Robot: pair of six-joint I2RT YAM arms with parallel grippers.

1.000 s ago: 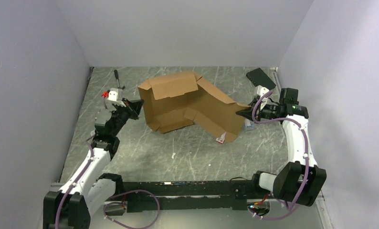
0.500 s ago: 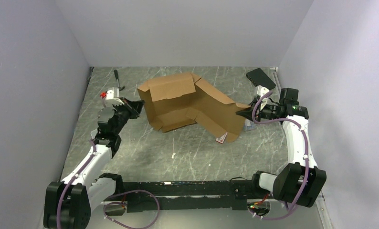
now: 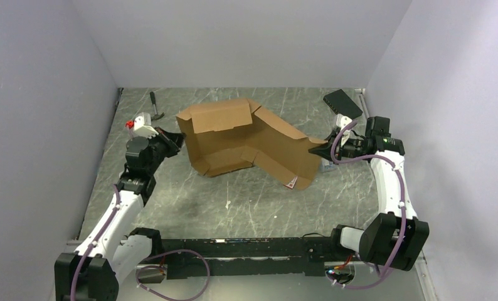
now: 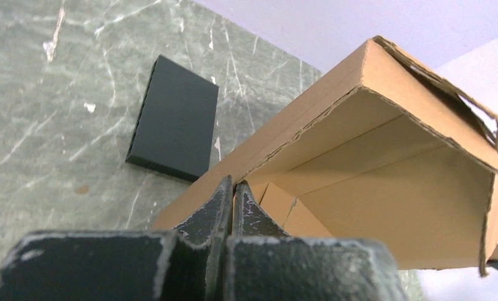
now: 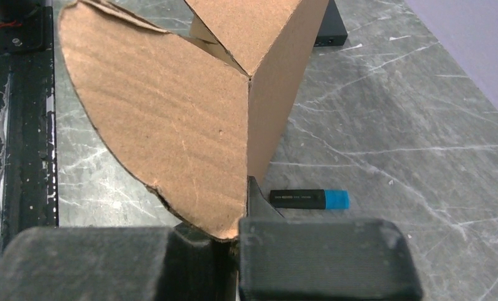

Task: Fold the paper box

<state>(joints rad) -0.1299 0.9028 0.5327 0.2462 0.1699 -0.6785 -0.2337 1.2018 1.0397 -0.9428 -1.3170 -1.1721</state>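
Top view: paper box (image 3: 246, 141) sits mid-desk (image 3: 234, 207), part-formed. One wall is up at the left, w/ a long panel sloping down to the right. Left jaws are at its left corner, right jaws at the right-hand flap. A black box (image 3: 342, 103) lies in the far right corner, apart from it.

Left wrist: jaws pressed together on the low edge of the box wall, a thin bite only.

Right wrist: jaws pinching the tip of a rounded flap, also right at the rim. A blue-capped marker (image 5: 309, 199) lies on the desk just beside the box's near corner.

Risks, as I judge them:
- Both grips are shallow, so if the arms pull apart or twist, the card may slip out or tear at the rim.
- If the flap is pushed off its crease, it will prob. buckle mid-panel, not fold.
- If the box is dragged to the right, it could ride over the marker and tilt.
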